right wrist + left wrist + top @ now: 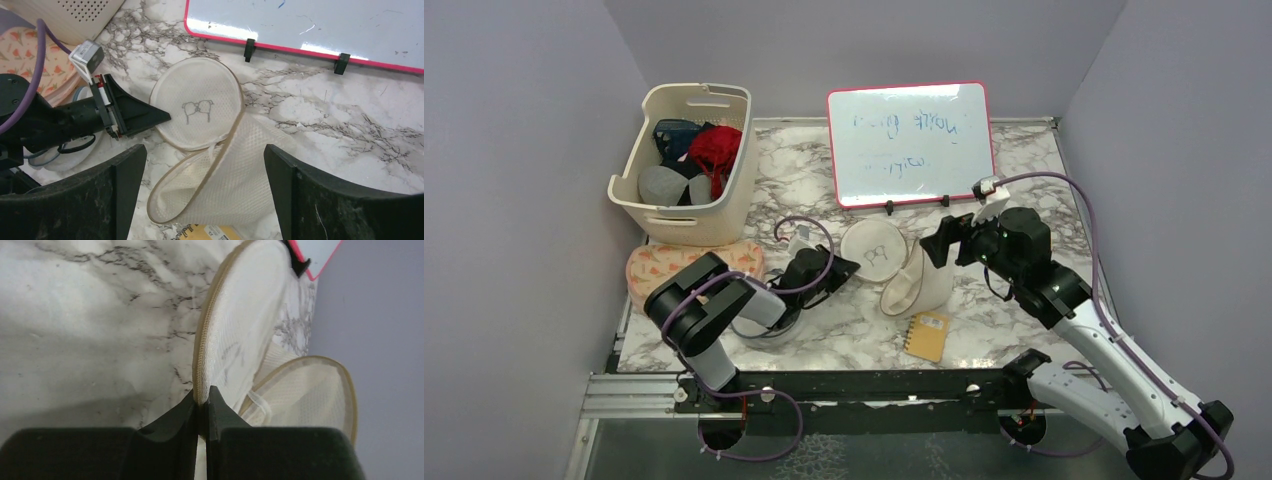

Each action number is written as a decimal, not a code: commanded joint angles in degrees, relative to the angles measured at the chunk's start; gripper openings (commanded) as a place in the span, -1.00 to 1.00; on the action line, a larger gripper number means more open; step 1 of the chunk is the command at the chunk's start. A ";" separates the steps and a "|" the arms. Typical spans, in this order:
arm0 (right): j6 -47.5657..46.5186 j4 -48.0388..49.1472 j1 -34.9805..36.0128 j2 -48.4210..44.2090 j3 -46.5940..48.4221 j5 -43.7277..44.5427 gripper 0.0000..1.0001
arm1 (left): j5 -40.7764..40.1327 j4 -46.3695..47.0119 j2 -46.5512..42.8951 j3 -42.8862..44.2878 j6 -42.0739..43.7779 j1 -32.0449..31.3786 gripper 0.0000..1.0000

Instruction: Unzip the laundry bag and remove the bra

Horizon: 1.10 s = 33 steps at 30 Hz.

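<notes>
The laundry bag (911,285) lies on its side mid-table with its zipper open. Its round tan lid with the black bra icon (876,252) is folded back to the left. My left gripper (846,268) is shut on the lid's tan zipper rim (201,385), and the lid stands on edge in the left wrist view. My right gripper (941,243) is open and empty, hovering above the white mesh body (245,165) with a finger (125,185) on each side. The bag's mouth (175,200) faces left. No bra shows inside it.
A cream basket (689,165) of clothes stands at the back left. A pink-framed whiteboard (911,140) stands behind the bag. A yellow notebook (927,335) lies just in front of the bag. A patterned pouch (649,265) and a blue-rimmed clear disc (769,330) lie by the left arm.
</notes>
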 commanded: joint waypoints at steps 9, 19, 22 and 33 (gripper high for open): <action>-3.00 1.39 0.31 0.41 0.96 2.38 0.71 | -2.71 5.61 -24.17 -7.92 25.63 0.03 -1.00; -3.02 0.69 0.31 -2.35 3.23 3.12 0.70 | 3.58 -3.87 -40.02 -2.17 61.03 -0.29 -1.00; -3.02 1.08 0.31 -4.38 3.36 3.48 0.70 | 7.02 -9.42 -40.18 1.02 71.03 -1.10 -1.00; -5.02 1.50 0.30 -10.48 3.21 6.04 0.68 | 7.33 -16.51 -38.52 3.21 99.52 -10.13 -1.00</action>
